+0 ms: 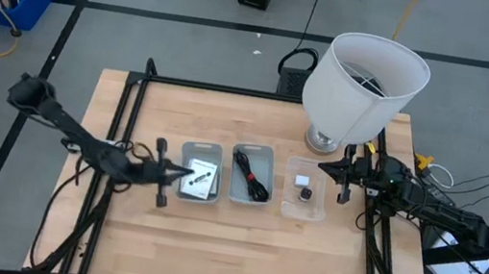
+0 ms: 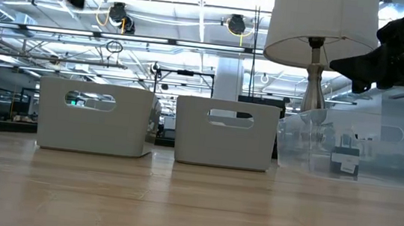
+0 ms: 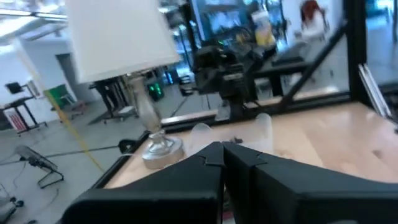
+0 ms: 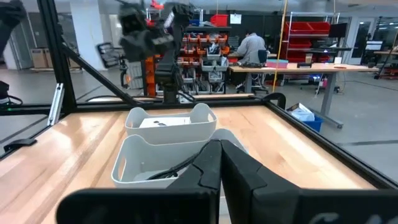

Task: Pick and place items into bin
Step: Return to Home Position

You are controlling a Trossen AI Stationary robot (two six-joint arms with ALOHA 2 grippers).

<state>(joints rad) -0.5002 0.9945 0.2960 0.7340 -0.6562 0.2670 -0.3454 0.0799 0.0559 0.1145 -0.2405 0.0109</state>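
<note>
with the white cards (image 1: 203,172) in the left gray bin (image 1: 196,199), the black cable (image 1: 251,175) in the middle gray bin (image 1: 232,169) and a white block (image 1: 300,178) and black cube (image 1: 306,194) in the clear bin (image 1: 301,215), only the retreat remains. the left gripper (image 1: 179,174) sits at the left gray bin's outer edge, the right gripper (image 1: 327,168) near the base of the lamp (image 1: 367,78), each with fingers pressed together on nothing. a clean return likely means lifting first, then drawing back outward, so no bin is nudged and the lamp is not clipped.
</note>
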